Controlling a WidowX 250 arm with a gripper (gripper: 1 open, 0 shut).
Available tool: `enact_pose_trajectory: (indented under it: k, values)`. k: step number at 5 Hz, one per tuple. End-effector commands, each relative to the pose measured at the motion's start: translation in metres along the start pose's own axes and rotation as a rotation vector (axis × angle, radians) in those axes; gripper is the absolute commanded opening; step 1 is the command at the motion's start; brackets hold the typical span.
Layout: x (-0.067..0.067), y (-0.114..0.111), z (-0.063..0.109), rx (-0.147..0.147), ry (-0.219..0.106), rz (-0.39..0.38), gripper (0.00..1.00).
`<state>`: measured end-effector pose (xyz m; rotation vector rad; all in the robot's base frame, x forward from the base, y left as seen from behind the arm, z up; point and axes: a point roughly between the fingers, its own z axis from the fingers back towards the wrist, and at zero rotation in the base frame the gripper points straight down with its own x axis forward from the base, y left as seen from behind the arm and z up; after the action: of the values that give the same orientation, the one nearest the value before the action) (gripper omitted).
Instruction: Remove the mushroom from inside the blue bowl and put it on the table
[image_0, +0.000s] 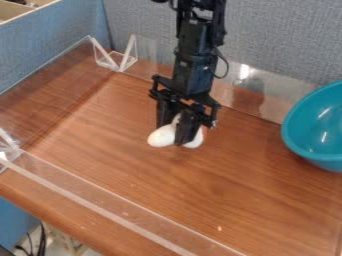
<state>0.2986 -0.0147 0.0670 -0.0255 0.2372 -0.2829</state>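
The cream-white mushroom (166, 138) sits between the black fingers of my gripper (183, 136), which is shut on it and points steeply down. It hangs close over the middle of the reddish-brown table (94, 125); I cannot tell whether it touches the wood. The teal-blue bowl (315, 125) stands at the right edge of the view, well to the right of the gripper and partly cut off. Nothing shows inside the part of the bowl that I see.
Low clear acrylic walls (80, 200) run along the table's front and left sides. A clear angled stand (118, 55) sits at the back left. A grey partition rises behind the arm (198, 40).
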Motion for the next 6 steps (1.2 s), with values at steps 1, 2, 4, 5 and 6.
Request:
enact_pose_trajectory:
  k: [1, 2, 4, 5, 6]
  values:
    - [-0.005, 0.006, 0.037, 0.042, -0.100, 0.024, 0.00]
    - [-0.007, 0.007, 0.043, 0.053, -0.105, 0.025, 0.00]
    - [-0.009, 0.006, 0.052, 0.076, -0.111, 0.018, 0.00]
    - [-0.010, 0.005, 0.054, 0.082, -0.114, 0.011, 0.00]
    - [-0.011, 0.004, 0.056, 0.089, -0.117, 0.004, 0.00]
